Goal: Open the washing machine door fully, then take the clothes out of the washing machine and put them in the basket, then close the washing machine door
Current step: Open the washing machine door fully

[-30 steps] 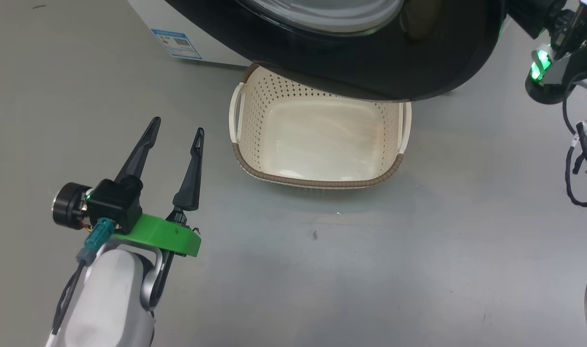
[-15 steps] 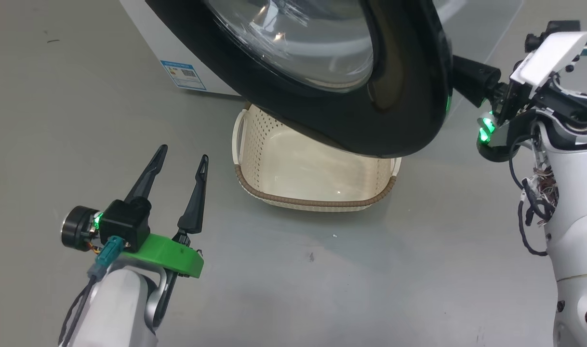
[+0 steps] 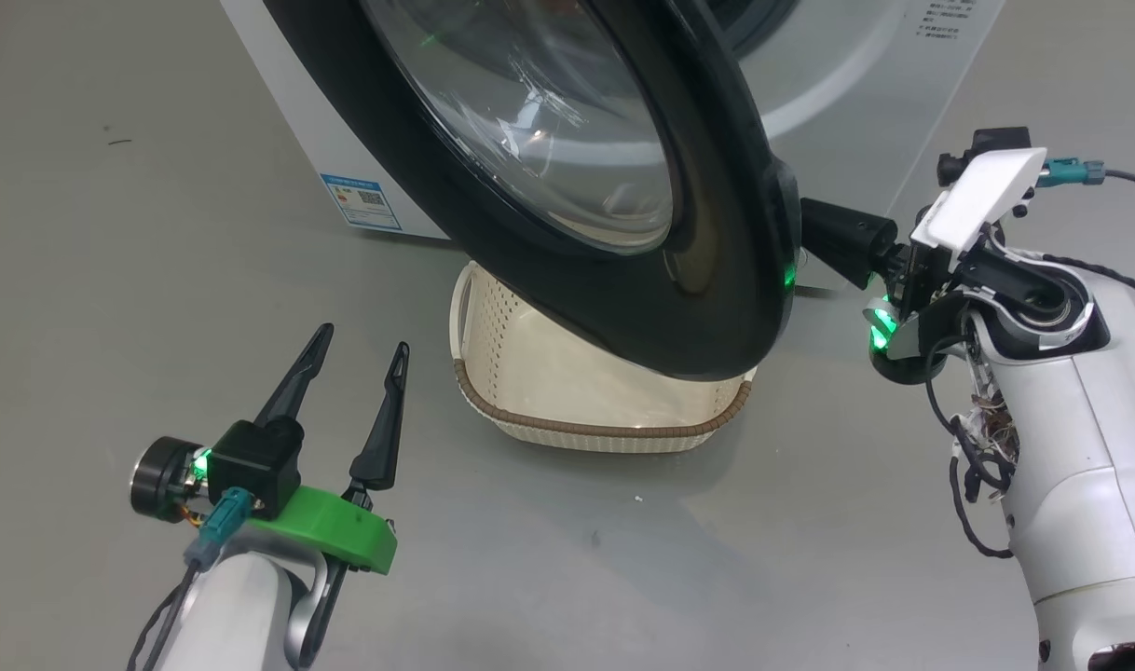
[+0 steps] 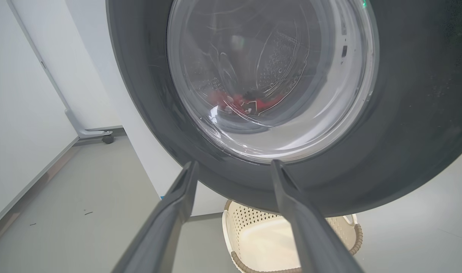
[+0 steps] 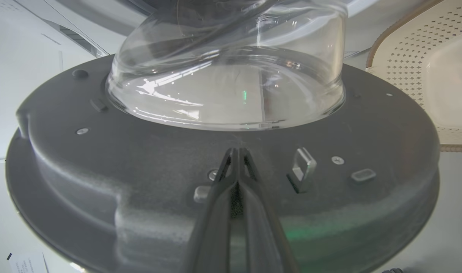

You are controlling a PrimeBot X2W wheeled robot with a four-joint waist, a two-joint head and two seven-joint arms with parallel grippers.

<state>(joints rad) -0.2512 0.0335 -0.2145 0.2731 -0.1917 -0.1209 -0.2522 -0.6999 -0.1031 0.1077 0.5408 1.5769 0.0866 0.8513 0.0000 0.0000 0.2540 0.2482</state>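
The glossy black washing machine door (image 3: 717, 280) stands partly swung out from the white washing machine (image 3: 866, 84), hanging over the cream basket (image 3: 605, 431) on the floor. My right gripper (image 5: 236, 151) is shut, its tips against the door's grey inner face (image 5: 140, 170) just below the glass bowl (image 5: 227, 76). In the head view its fingers are hidden behind the door's edge, with the right arm (image 3: 1043, 308) beside it. My left gripper (image 3: 358, 373) hangs open and empty, left of the basket. Through the door glass, red clothes (image 4: 242, 104) lie in the drum.
A blue label (image 3: 361, 200) sits low on the machine's front. Grey floor (image 3: 717, 559) spreads in front of the basket. A wheeled stand foot (image 4: 98, 133) rests by the wall to the machine's left. The basket (image 4: 234, 227) holds nothing.
The head camera has tilted up, showing more of the machine. The door has swung further out toward the left, with my shut right gripper behind its edge. The left gripper stays open.
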